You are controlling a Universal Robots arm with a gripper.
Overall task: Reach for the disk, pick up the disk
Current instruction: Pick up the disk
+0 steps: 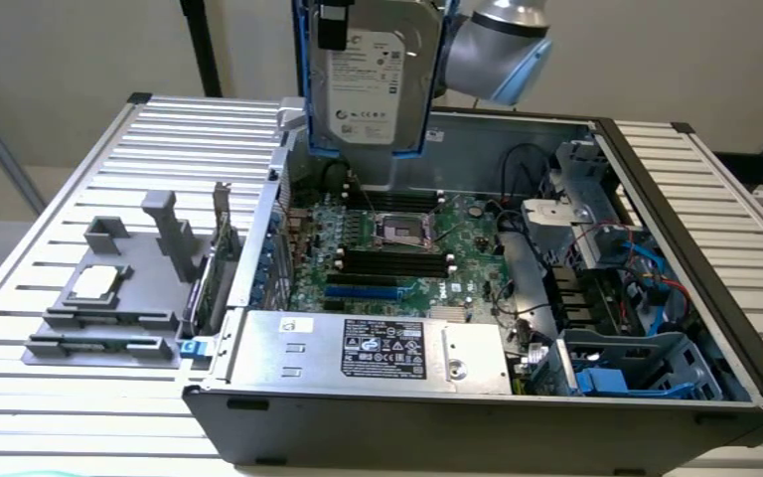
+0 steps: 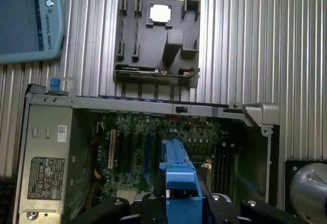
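the fingers (image 2: 153, 203) were seen closed on the blue edge of the disk (image 2: 179, 175) in the wrist view, the dark gripper (image 2: 180, 203) clamped on either side of the carrier. beyond it, the open computer case (image 2: 255, 114) with its green motherboard (image 2: 168, 147) was looked down upon. outside the case, a grey tray (image 2: 156, 40) carrying a small square chip (image 2: 160, 13) was laid on the ribbed table (image 2: 255, 40), and a teach pendant (image 2: 28, 19) was laid near the tray.

in the exterior view, the disk (image 1: 371, 79) was held upright and well clear above the case (image 1: 488, 417), over the rear of the motherboard (image 1: 395, 248). its white label (image 1: 366, 89) was turned to the camera and its blue carrier (image 1: 424, 99) was seen along both sides. the pick-up was judged done. the silver power supply (image 1: 369, 348) was seen at the front of the case, and the grey tray (image 1: 103, 318) at the exterior view's left.

the disk was judged stiff, fairly heavy and sensitive to knocks. the plastic carrier rails were judged the proper hold, not the smooth metal face.
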